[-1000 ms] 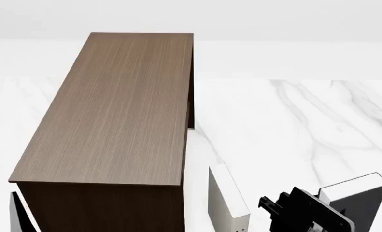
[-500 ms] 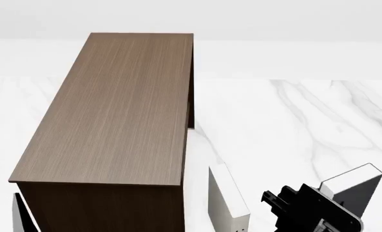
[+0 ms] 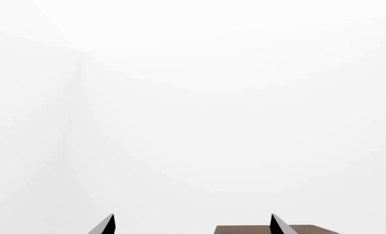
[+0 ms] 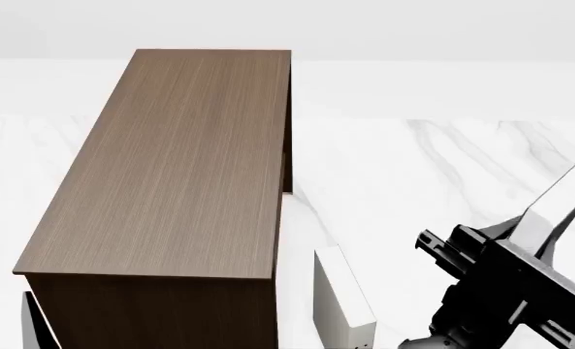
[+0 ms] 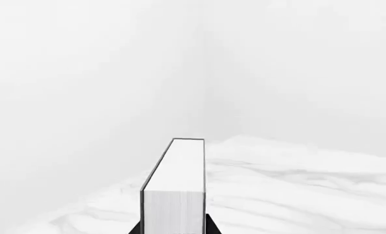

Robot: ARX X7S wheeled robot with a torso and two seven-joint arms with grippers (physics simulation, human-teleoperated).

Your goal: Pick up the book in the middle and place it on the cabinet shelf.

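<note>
The book (image 4: 562, 202), grey-covered with whitish page edges, hangs tilted above the marble floor at the right of the head view, well to the right of the cabinet shelf (image 4: 180, 160). My right gripper (image 4: 525, 241) is shut on it. In the right wrist view the book (image 5: 174, 180) stands out straight between the two dark fingertips (image 5: 212, 226), page edges facing the camera. My left gripper (image 3: 191, 225) is open and holds nothing; a strip of the cabinet shelf's brown top (image 3: 245, 229) shows just beyond it. The left arm is mostly out of the head view.
An off-white book (image 4: 341, 299) stands upright on the floor just right of the cabinet's front corner. Part of my left gripper shows at the cabinet's lower left. White marble floor (image 4: 432, 167) stretches to the right and behind.
My right gripper has lifted the book upward and to the right, and the book now tilts more steeply. The cabinet and the off-white book have not moved.
</note>
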